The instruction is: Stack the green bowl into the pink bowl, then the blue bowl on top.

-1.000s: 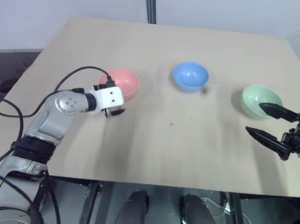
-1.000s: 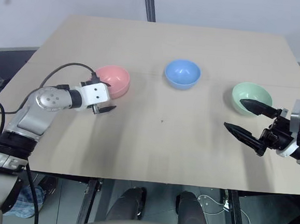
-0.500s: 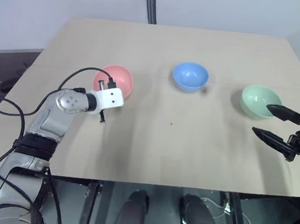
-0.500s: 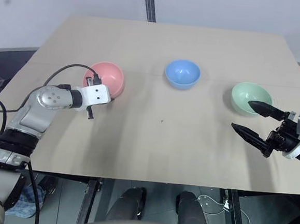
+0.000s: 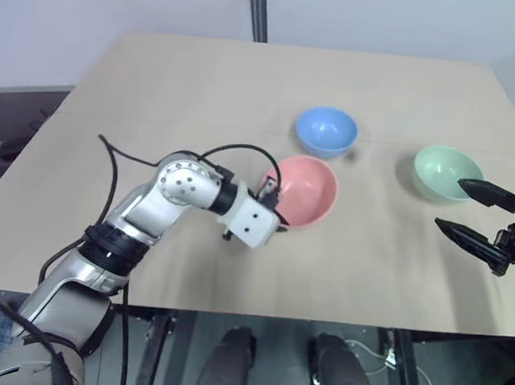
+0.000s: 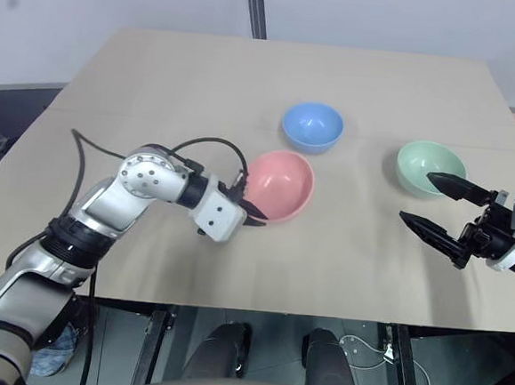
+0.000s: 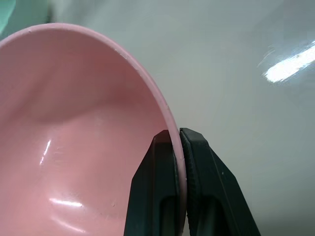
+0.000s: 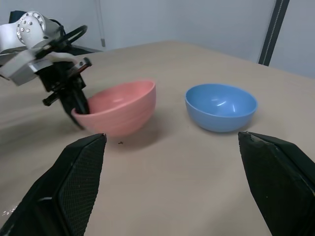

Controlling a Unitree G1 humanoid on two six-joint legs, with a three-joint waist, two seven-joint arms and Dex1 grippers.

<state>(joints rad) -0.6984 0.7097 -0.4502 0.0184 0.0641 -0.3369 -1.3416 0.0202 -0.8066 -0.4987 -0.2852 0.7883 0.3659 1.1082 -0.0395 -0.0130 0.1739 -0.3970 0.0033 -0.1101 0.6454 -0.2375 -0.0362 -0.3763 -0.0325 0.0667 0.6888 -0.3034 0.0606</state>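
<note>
The left gripper is clamped on the near rim of the pink bowl, at table centre. The blue bowl stands just behind it. Further right sits the green bowl, with the right gripper spread wide just beside it.

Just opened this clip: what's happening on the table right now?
The left claw is shut on the rim of the small salmon-pink plastic bowl, one finger inside and one outside, holding it near the middle of the light wooden table. The sky-blue plastic bowl sits just beyond it. The pale mint-green plastic bowl sits alone on the robot's right, and the right claw hangs open just in front of it. Nothing is stacked yet.
</note>
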